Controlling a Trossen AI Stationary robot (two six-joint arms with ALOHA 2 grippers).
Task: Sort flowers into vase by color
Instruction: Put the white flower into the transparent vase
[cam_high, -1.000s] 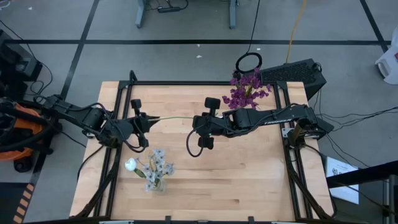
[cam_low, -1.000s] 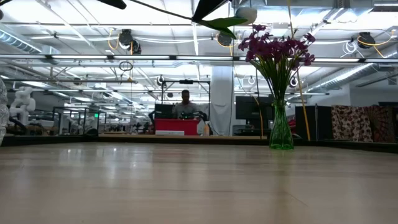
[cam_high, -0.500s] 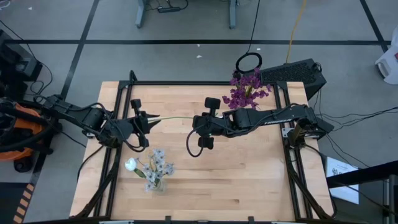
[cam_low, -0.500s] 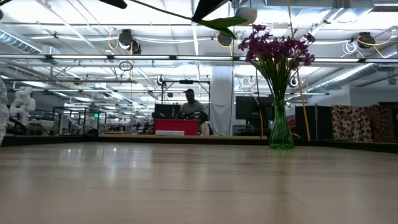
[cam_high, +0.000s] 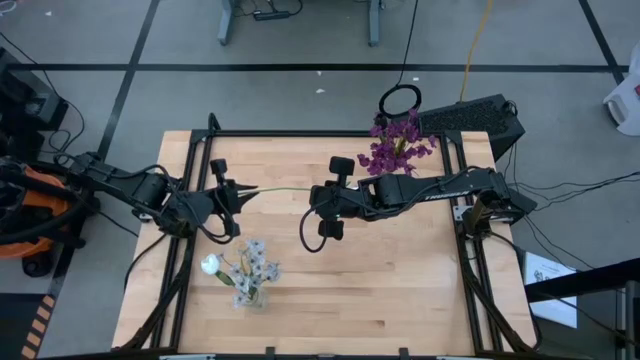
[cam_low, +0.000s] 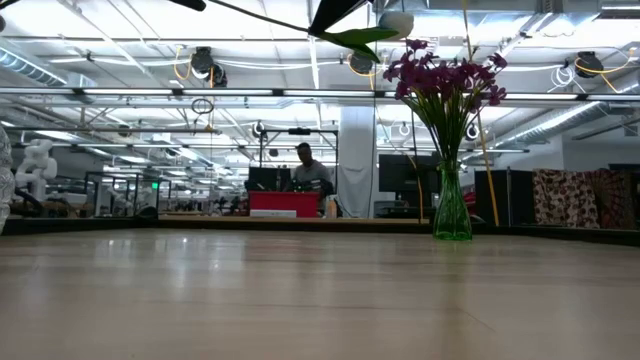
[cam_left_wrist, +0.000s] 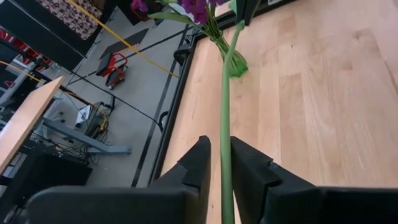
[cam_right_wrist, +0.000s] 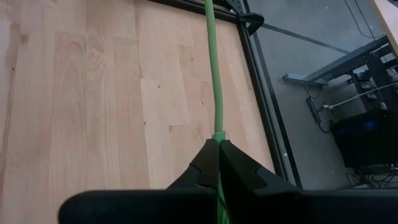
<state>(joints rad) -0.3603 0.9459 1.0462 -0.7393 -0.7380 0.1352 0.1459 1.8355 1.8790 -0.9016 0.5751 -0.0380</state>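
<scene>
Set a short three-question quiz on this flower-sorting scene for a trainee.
1. True or false: the right gripper has its fingers shut on the thin green flower stem.
2. Which blossoms stand in the green glass vase? A white, B purple, C yellow.
3. Fill in: the left gripper is at the stem's other end, near the clear vase holding a ____ tulip-like bud.
Key: 1 true; 2 B, the purple blossoms; 3 white.
</scene>
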